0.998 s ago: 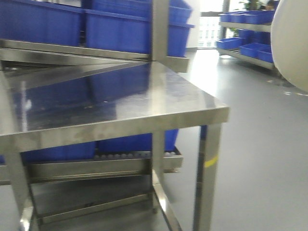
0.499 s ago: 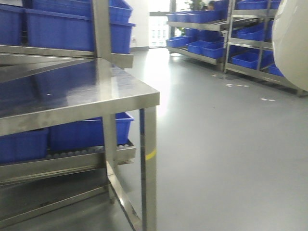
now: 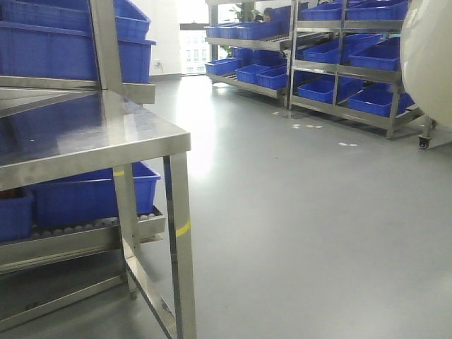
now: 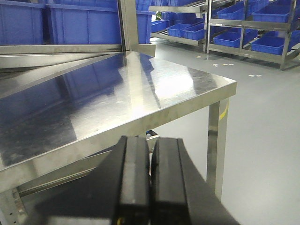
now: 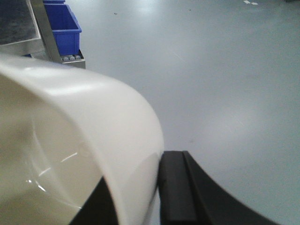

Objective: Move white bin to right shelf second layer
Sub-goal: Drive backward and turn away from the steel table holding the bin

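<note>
The white bin [image 3: 429, 63] fills the right edge of the front view, glossy and cream-white, lifted off any surface. In the right wrist view its rim and wall [image 5: 93, 122] fill the left side, and my right gripper [image 5: 140, 190] is shut on the wall, one finger inside and one outside. My left gripper [image 4: 150, 161] is shut on nothing, low in front of the steel table's [image 4: 140, 93] front edge. Steel shelf racks [image 3: 346, 67] stand far off at the back right, with blue crates on their tiers. From here I cannot tell which tier is the second layer.
The steel table [image 3: 106, 138] takes up the left, its corner leg [image 3: 180, 247] near the middle. Blue crates [image 3: 92, 191] sit on a roller lane beneath it and more stand behind it. Grey floor [image 3: 304, 226] lies between the table and the racks.
The front view has swung right: the table has slid left and the far racks with blue crates have come into view. The white bin stays at the right edge.
</note>
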Action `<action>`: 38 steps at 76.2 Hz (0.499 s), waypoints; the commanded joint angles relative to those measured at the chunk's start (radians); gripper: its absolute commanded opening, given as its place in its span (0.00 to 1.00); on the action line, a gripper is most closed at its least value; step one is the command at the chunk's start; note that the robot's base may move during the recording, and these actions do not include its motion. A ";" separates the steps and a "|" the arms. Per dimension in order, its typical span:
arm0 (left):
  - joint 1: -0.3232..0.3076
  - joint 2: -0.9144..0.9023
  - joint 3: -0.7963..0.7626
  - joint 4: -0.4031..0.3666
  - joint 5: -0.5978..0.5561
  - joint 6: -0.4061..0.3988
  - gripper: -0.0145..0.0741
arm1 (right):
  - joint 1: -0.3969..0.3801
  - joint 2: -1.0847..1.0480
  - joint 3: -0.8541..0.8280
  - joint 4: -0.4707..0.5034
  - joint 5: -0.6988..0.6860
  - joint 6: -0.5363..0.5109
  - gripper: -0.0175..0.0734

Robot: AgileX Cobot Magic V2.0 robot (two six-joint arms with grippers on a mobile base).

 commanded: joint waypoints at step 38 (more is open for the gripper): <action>-0.005 -0.016 0.037 0.000 -0.085 -0.003 0.26 | -0.006 -0.008 -0.033 -0.001 -0.054 0.001 0.25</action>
